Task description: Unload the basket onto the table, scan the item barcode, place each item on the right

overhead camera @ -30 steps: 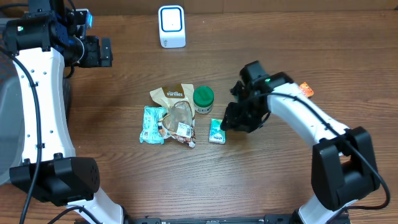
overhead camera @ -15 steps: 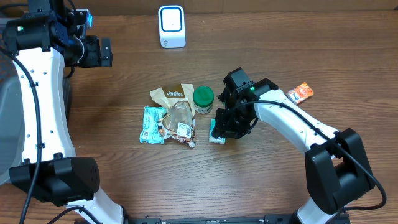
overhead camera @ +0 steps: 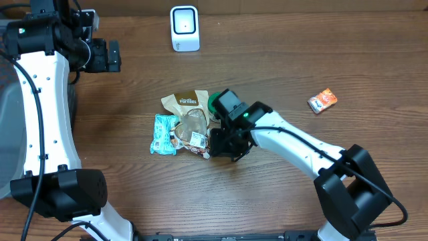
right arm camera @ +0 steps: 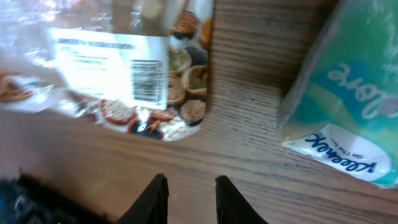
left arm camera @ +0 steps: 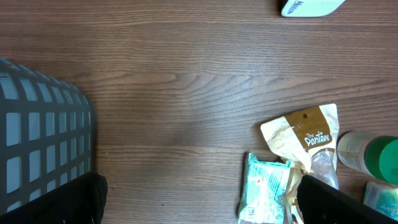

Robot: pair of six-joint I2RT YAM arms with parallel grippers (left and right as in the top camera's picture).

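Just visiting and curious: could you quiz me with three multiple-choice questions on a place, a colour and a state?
1. Relative to the snack pile, the orange packet lies: A on it; B apart, to its right; C behind it.
2. The jar lid is: A red; B green; C white.
3. The left end effector is: A open, empty; B shut on a bag; C holding the jar.
Answers: B, bare table separates them; B, it shows green; A, its fingers stand wide apart, nothing between.

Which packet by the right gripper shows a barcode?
The clear snack bag: white barcode label faces up; the teal tissue pack beside it shows only branding.
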